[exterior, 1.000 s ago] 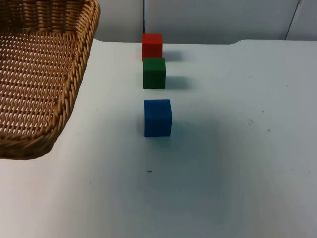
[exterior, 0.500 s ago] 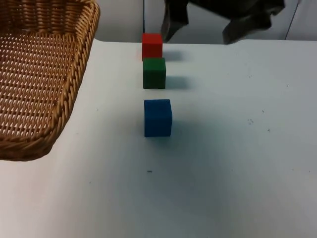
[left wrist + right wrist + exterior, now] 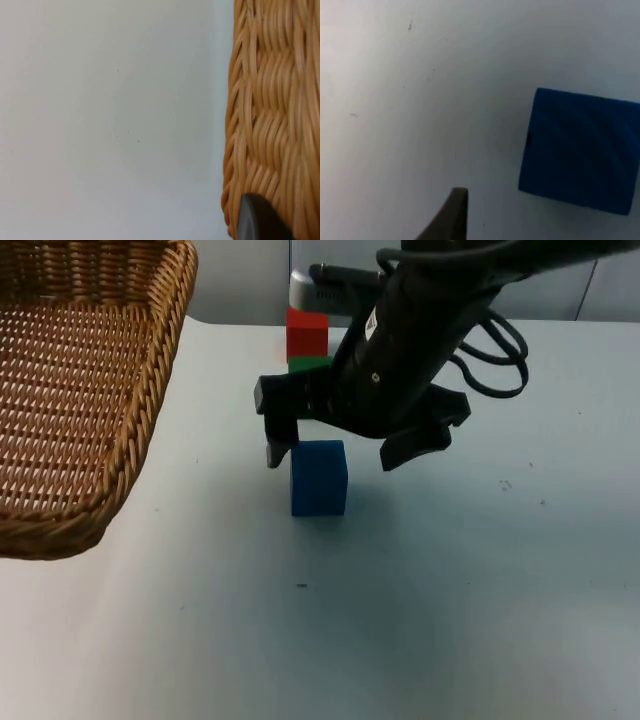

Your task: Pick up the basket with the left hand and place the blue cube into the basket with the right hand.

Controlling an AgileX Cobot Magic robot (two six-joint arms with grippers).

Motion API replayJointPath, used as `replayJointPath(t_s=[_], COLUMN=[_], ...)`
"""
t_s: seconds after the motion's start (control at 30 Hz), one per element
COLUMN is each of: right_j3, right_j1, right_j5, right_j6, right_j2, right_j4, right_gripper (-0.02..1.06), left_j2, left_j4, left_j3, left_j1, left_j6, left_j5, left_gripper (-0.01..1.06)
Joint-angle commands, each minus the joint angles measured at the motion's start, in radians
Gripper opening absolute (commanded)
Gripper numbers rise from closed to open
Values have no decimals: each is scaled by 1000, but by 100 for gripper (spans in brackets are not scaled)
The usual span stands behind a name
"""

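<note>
Hovering spread-fingered, right gripper (image 3: 338, 454) straddles blue cube (image 3: 319, 478) beside basket (image 3: 70, 390).

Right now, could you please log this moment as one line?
left claw: at basket rim | right claw: open, above blue cube | cube: on table

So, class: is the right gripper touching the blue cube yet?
Apart. In the right wrist view, bare table separates the black fingertip from the blue cube; the top view shows the right gripper open above the cube.

Three cubes line the surface (image 3: 480, 620) near to far: nearest cube (image 3: 319, 478), middle cube (image 3: 308, 364), farthest cube (image 3: 306, 333); basket (image 3: 70, 400) lies left.
</note>
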Motion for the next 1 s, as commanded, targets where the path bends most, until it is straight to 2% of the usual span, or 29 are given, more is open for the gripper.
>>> replayJointPath(t_s=[0.0, 0.17, 0.37, 0.67, 0.73, 0.77, 0.83, 0.9, 0.93, 0.97], right_j3=[-23, -52, -106, -115, -115, -115, -115, -115, -115, -115], right_j1=[1, 2, 2, 0, 0, 0, 0, 0, 0, 0], right_j5=[-26, -64, -54, -78, -87, -87, -89, -83, -83, -79], right_j6=[26, 47, 49, 49, 51, 51, 69, 132, 132, 149], right_j2=[21, 57, 113, 151, 154, 154, 155, 159, 159, 159], right_j4=[-2, -4, -4, -15, -28, -28, -28, -80, -80, -93], right_gripper=[104, 104, 99, 96, 88, 88, 77, 60, 60, 54], left_j2=[-10, -10, -10, -10, -10, -10, -10, -10, -10, -10], left_j4=[-44, -44, -44, -44, -44, -44, -44, -44, -44, -44], left_j3=[1, 1, 1, 1, 1, 1, 1, 1, 1, 1], left_j1=[-3, -3, -3, -3, -3, -3, -3, -3, -3, -3], left_j6=[0, 0, 0, 0, 0, 0, 0, 0, 0, 0], left_j5=[6, 6, 6, 2, 2, 2, 2, 2, 2, 0], left_gripper=[0, 0, 0, 0, 0, 0, 0, 0, 0, 0])
